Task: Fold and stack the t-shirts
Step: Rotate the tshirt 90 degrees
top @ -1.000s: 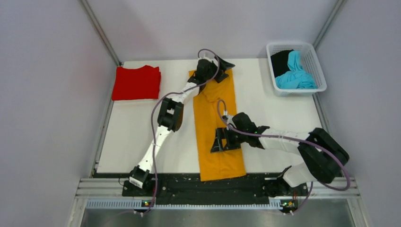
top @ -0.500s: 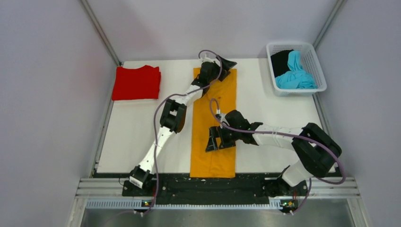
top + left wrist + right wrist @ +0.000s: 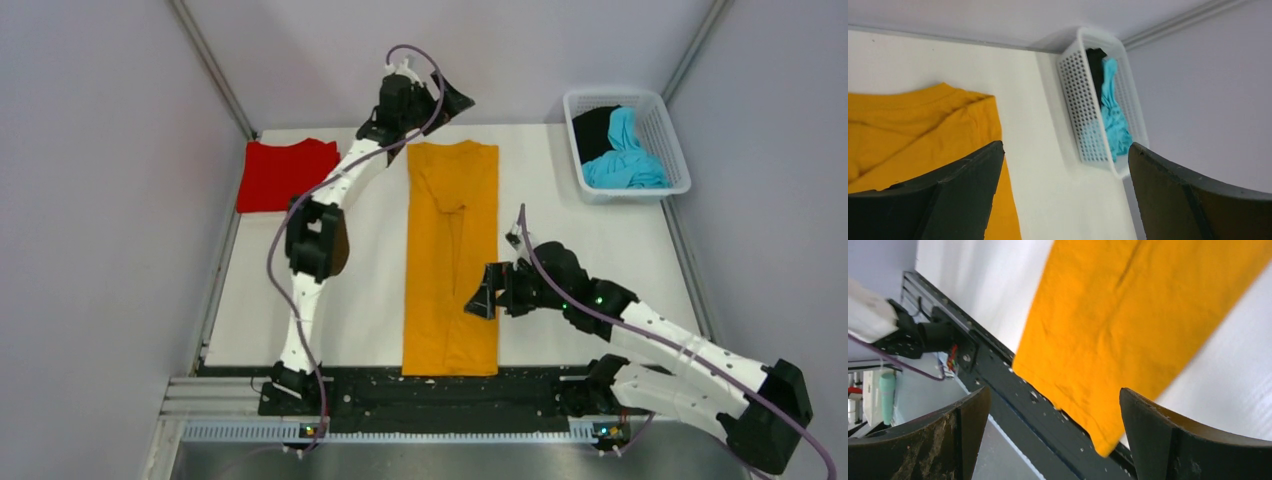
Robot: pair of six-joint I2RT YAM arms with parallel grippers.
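Note:
The orange-yellow t-shirt (image 3: 451, 255) lies flat in a long narrow strip down the middle of the table; it also shows in the left wrist view (image 3: 913, 135) and the right wrist view (image 3: 1128, 315). Its hem hangs over the black front rail. A folded red t-shirt (image 3: 286, 175) lies at the far left. The cyan-blue t-shirt (image 3: 622, 155) and the black t-shirt (image 3: 594, 128) sit in the white basket (image 3: 670, 135). My left gripper (image 3: 446, 100) is open and empty, raised above the shirt's collar end. My right gripper (image 3: 483, 301) is open and empty at the shirt's right edge.
The white mesh basket stands at the far right corner, also in the left wrist view (image 3: 1078, 95). A black rail (image 3: 440, 385) runs along the table's near edge. Grey walls close in the table on three sides.
Both grippers moved away from the orange-yellow shirt, which now lies straight. The left gripper rose up and back past the collar. The right gripper drew back to the shirt's right edge.

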